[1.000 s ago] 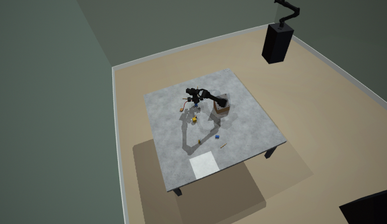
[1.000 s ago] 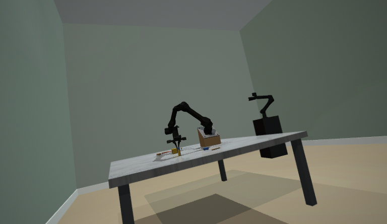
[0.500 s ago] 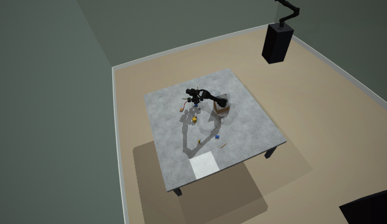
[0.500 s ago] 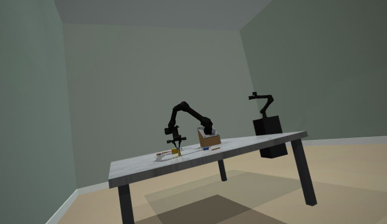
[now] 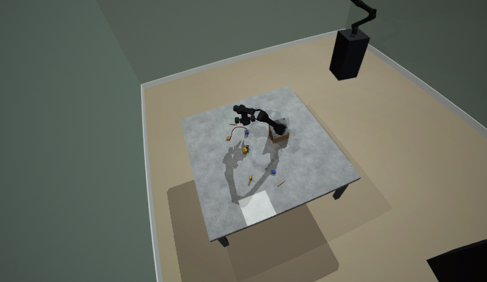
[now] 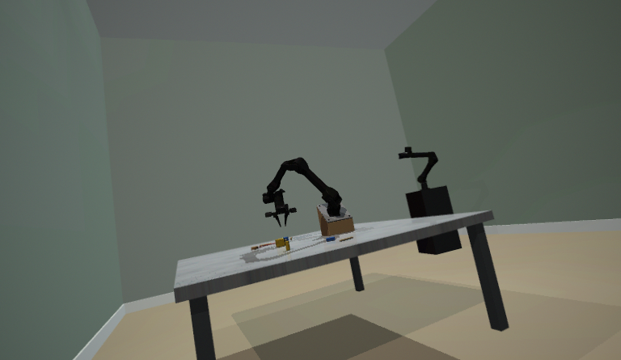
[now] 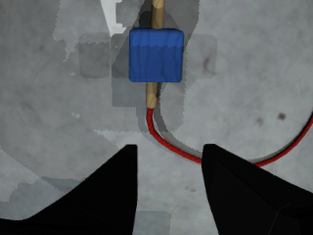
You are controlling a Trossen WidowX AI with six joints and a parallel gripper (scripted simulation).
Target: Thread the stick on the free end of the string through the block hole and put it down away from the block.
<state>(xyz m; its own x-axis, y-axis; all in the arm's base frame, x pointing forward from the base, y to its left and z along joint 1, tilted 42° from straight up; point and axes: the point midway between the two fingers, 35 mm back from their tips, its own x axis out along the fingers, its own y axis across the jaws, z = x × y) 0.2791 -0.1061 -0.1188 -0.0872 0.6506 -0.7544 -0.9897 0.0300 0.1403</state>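
Observation:
The blue block [image 7: 156,56] [image 5: 246,132] sits on the table. The string's stick [image 7: 152,95] runs through it, showing at its far side and, as a short end, at its near side in the wrist view. The red string [image 7: 150,119] [image 5: 234,128] leaves that near end and curves to the round button [image 5: 228,138] [image 6: 254,247]. My gripper [image 7: 170,156] [image 6: 282,226] is partly open and empty, raised above the table on the string side of the block. The string passes beneath the fingers in the wrist view. The stick's far end is out of the wrist view.
A loose stick [image 5: 233,123] lies beyond the string. A yellow block [image 5: 245,150] [image 6: 280,243], a small yellow piece [image 5: 250,177] [image 6: 287,246], a small blue piece [image 5: 273,172] [image 6: 330,239] and another loose stick [image 5: 281,183] [image 6: 346,239] are on the table.

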